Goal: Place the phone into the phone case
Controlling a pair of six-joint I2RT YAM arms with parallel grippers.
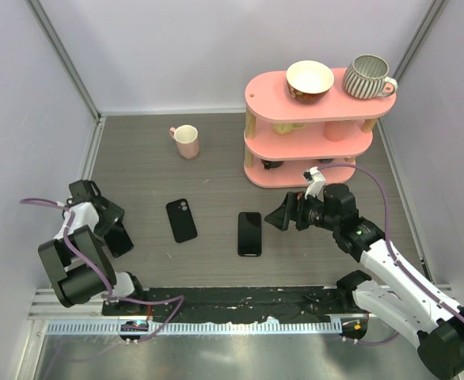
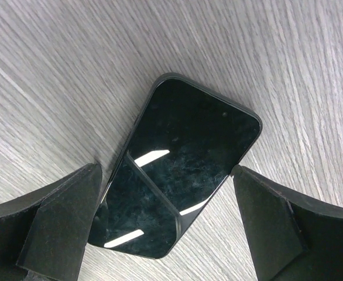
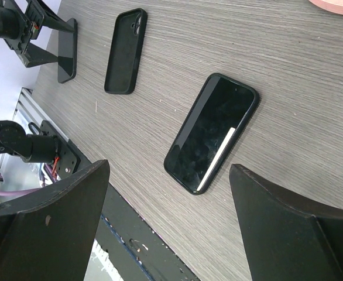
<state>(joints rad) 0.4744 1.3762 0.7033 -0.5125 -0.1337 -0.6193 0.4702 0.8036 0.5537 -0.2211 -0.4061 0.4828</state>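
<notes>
A glossy black phone [image 1: 249,233] lies flat at mid-table; the right wrist view shows its screen [image 3: 212,133]. The matte black phone case [image 1: 182,219] lies to its left, apart from it, camera cutout at the far end; it also shows in the right wrist view [image 3: 125,50]. A second glossy black phone [image 2: 183,158] lies at the far left [image 1: 121,238] between the fingers of my left gripper [image 2: 165,171], which is open and low over it [image 1: 107,220]. My right gripper [image 1: 281,215] is open and empty, above the table just right of the middle phone [image 3: 168,167].
A pink three-tier shelf [image 1: 311,131] stands at the back right with a bowl [image 1: 309,79] and a striped mug [image 1: 368,77] on top. A pink cup [image 1: 187,142] stands at the back. The black rail [image 1: 240,299] runs along the near edge. Walls close the left, back and right.
</notes>
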